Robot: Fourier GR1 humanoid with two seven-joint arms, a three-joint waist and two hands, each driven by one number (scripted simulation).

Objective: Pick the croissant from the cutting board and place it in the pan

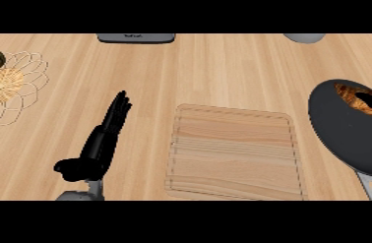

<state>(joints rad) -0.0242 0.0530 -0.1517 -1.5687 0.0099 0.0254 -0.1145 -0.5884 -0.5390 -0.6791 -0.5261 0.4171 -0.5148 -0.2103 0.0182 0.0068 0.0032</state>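
far left you get a wire basket (pixel 18 84) with petal-like loops, cut off by the edge, something tan and stringy inside it. next, your left hand (pixel 102 141) comes up from the lower edge on its grey forearm, fingers straight and pointing up the counter, thumb sticking out to the left, released, grasping nothing, resting on the wooden counter (pixel 218 70) beside the board and not touching it. at the top edge there's a grey appliance (pixel 136 38), only its lower part in view. centre-right, the cutting board (pixel 236 153) lies flat, light wood, nothing on it. further right at the top edge, a grey rounded object (pixel 305 38), mostly cut off, can't tell what it is. far right, the dark pan (pixel 338 129), partly out of view, handle running down toward the lower right. the croissant (pixel 356 100) sits inside the pan at its upper right part, brown, half cut by the edge. your right hand shows only its black fingertips, at the right edge over the croissant.
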